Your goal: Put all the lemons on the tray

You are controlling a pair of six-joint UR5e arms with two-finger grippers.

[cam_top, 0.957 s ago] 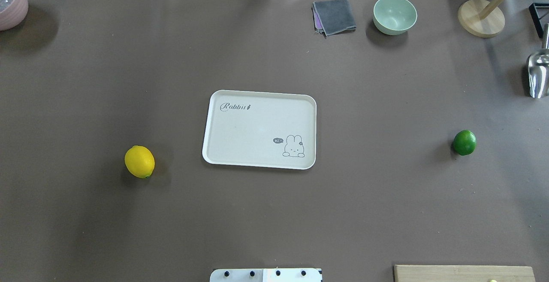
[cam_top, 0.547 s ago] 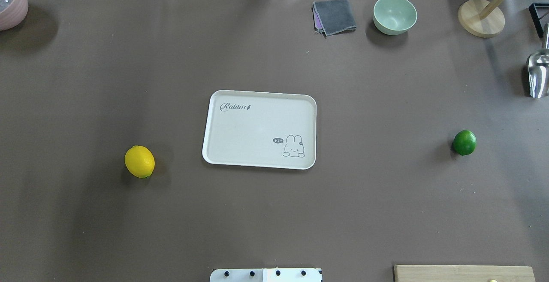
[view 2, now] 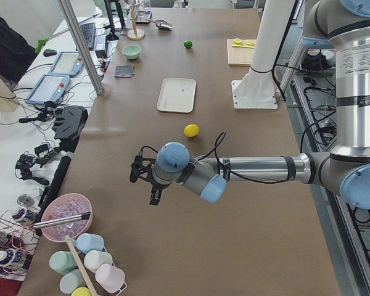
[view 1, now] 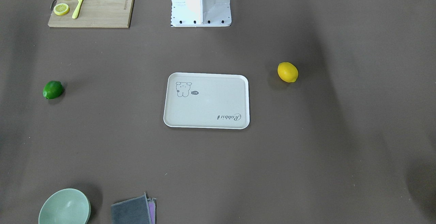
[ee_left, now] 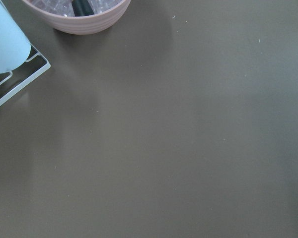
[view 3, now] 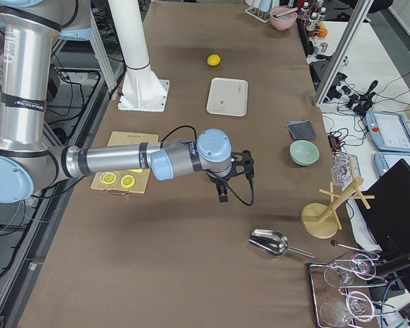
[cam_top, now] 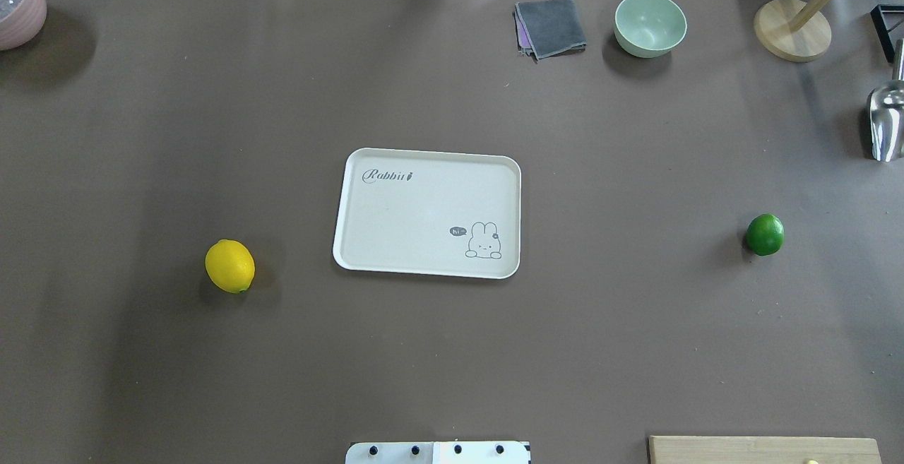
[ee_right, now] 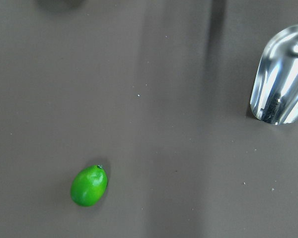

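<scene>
Glossy green lemon point(ee_right: 89, 185), nub-tipped, lies near R gripper point(view 3: 249, 171); bright yellow lemon point(cam_top: 229, 266) beyond L gripper point(view 2: 135, 174). Grip state both: open, empty.

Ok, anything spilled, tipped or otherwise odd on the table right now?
Nothing stands out. The tray lies flat and bare, the yellow lemon and green lemon rest on the table either side, apart from it.

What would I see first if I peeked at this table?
Probably the bright yellow lemon on the robot's left side of the brown table, and the shiny green lemon far on its right. Between them, in the middle, lies a cream tray with a little bunny drawing.
</scene>
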